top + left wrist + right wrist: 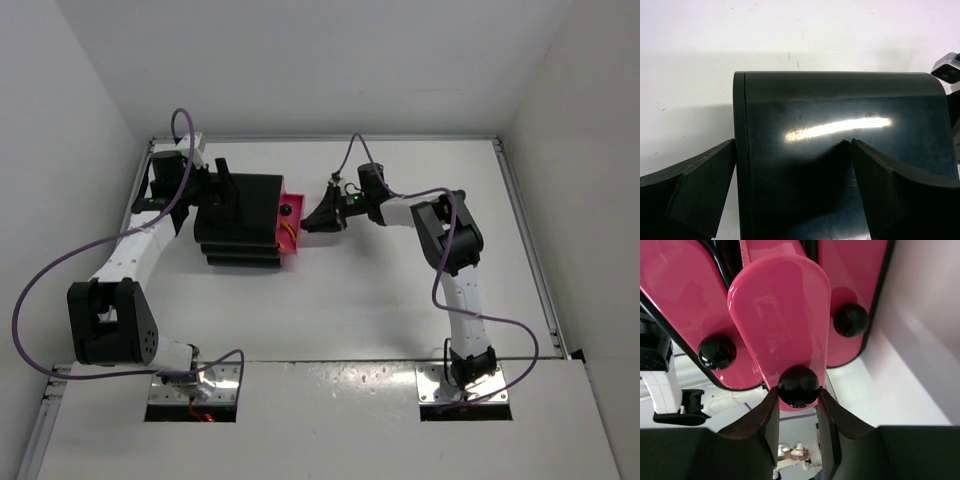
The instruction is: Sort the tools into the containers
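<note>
The black cabinet (240,215) stands at the left middle of the table. Its middle magenta drawer (780,315) is pulled partly out toward the right (290,215). A thin orange-brown piece (292,237) shows at that drawer's front edge; no other tools are in view. My right gripper (798,397) is shut on the middle drawer's round black knob (799,386), and it also shows in the top view (318,218). My left gripper (792,192) is open, one finger (700,190) beside the cabinet's edge and the other finger (890,190) over its glossy black surface (840,125).
The two other pink drawers sit closed, with their knobs (717,351) (850,320) on either side of the pulled one. White walls enclose the table's back and sides (320,60). The arm bases stand at the near edge (465,375).
</note>
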